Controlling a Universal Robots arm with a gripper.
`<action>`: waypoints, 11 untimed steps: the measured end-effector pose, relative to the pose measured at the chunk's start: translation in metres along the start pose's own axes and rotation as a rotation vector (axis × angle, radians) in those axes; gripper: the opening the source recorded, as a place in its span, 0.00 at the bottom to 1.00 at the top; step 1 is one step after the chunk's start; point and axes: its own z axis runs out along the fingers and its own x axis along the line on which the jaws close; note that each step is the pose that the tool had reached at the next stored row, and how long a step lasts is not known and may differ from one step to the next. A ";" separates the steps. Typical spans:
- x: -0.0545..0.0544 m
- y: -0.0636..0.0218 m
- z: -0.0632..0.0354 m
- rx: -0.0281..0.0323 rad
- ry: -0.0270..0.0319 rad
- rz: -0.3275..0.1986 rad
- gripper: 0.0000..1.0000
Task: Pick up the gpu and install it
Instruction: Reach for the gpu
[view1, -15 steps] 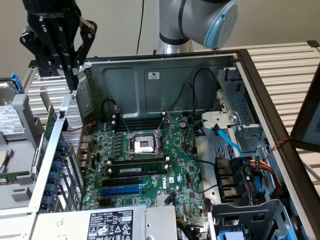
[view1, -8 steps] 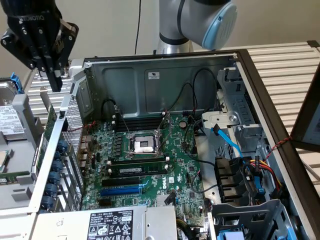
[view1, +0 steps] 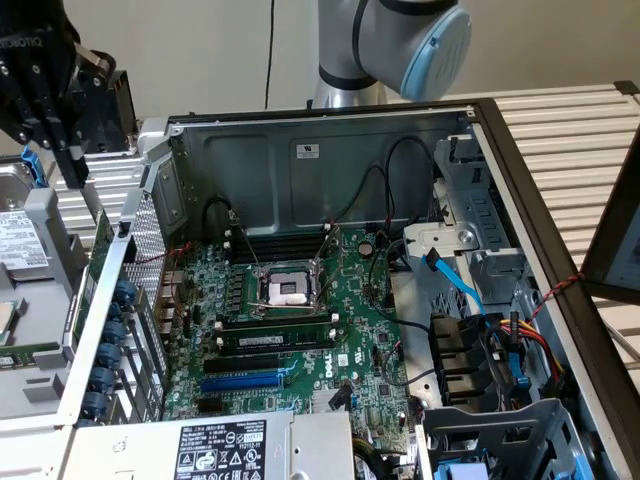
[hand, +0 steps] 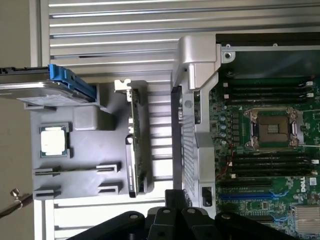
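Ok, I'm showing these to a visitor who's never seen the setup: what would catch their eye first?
The open computer case sits in the middle, its green motherboard showing a bare processor socket. At the exterior view's left the robot's hand hangs shut outside the case. Beside it a grey tray holds a hard drive, a processor chip and the graphics card standing on edge.

Plain cream wall at the back, thin black cable hanging down it, pale ribbed metal tabletop underneath, soft even indoor light
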 end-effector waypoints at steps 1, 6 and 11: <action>0.005 0.0013 0.0011 0.0000 0.0000 0.000 0.11; 0.027 0.0103 0.0083 0.0001 0.0001 0.000 0.11; 0.050 0.0165 0.0114 0.0000 0.0000 0.000 0.11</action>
